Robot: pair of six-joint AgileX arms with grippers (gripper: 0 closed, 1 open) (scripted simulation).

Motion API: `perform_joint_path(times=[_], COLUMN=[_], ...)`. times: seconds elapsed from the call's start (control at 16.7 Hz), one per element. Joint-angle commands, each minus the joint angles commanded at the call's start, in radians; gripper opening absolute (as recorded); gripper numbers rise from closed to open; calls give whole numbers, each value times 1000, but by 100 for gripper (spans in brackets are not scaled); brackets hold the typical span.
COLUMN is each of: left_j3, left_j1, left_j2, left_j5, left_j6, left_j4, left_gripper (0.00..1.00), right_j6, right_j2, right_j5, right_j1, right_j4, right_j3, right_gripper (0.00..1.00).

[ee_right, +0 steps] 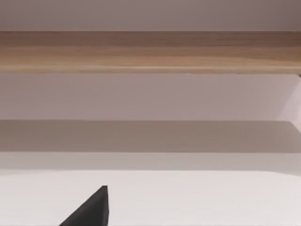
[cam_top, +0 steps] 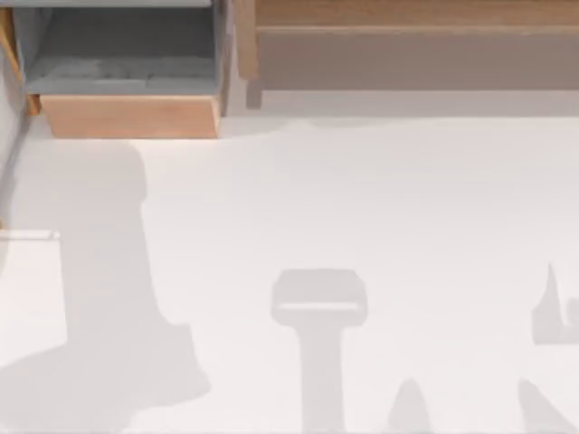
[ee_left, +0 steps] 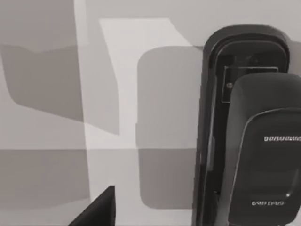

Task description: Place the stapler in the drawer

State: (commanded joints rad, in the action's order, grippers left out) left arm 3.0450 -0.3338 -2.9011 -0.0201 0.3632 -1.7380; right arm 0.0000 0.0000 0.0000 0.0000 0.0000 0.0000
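A black claw fingertip (ee_right: 91, 209) faces the wooden shelf (ee_right: 150, 52).

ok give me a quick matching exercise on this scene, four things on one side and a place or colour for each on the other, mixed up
Things:
1. stapler
2. drawer
3. shelf
4. table

Descriptions:
a. white, crossed by grey shadows
b. black, lying close in front of the left wrist camera
c. far left in the top view, open, grey inside with a light tan front
d. long and wooden, along the far edge at the top view's right

Pairs: 1-b, 2-c, 3-d, 4-a
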Motion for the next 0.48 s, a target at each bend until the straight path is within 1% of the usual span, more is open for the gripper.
perform_joint_path(times=[0.24,0.48], left_j3=[-14,-114], left_j1=[-2,-27], left_j2=[22,162], left_j5=[-6,-48], left_j6=[13,111], left_j4=[1,53], left_gripper=[100,100], right_j6=[0,0], right_j2=[0,0], right_j5=[0,0], right_j1=[0,0], right_j4=[0,0], right_j3=[0,0], right_gripper=[100,100])
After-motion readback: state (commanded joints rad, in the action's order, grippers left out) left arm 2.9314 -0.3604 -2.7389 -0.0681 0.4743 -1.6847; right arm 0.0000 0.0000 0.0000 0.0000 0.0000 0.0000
